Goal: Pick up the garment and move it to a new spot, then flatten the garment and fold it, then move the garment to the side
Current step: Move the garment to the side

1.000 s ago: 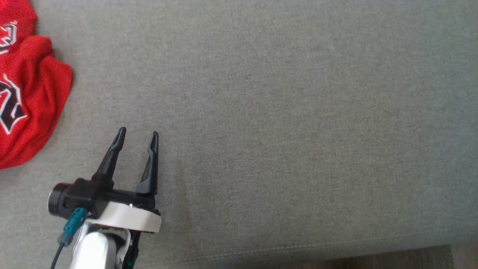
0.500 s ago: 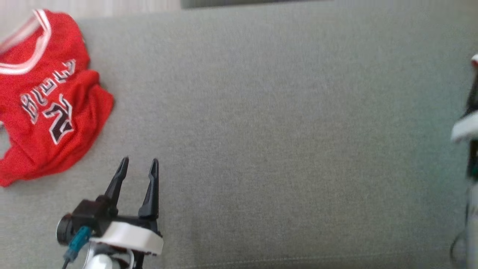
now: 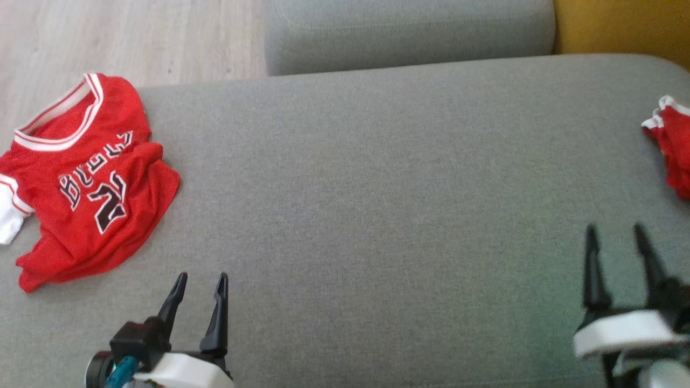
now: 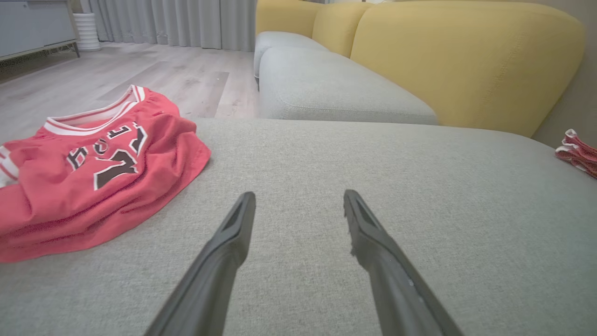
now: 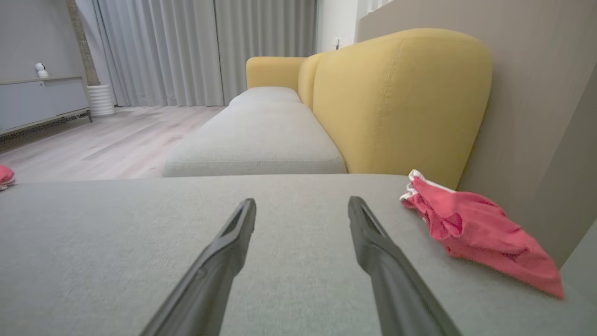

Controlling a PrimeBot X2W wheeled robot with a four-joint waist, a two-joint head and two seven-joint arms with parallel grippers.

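Red jersey (image 3: 86,178) lies crumpled at the left end of the grey cushion (image 3: 377,188), number side up. Left gripper (image 3: 202,276) is wide open and empty, near the jersey, not touching. Right gripper (image 3: 615,230) is wide open and empty, below a smaller red cloth (image 3: 674,156) at the cushion's right edge.

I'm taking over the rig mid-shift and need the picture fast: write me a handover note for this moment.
Left pincer: open, empty, over the grey cushion, short of the red jersey at the cushion's left end.
Right pincer: open, empty, near the small red garment at the right edge.
Done: nothing evident; both garments lie crumpled.
Left: pick one up, move it, flatten, fold, set aside.
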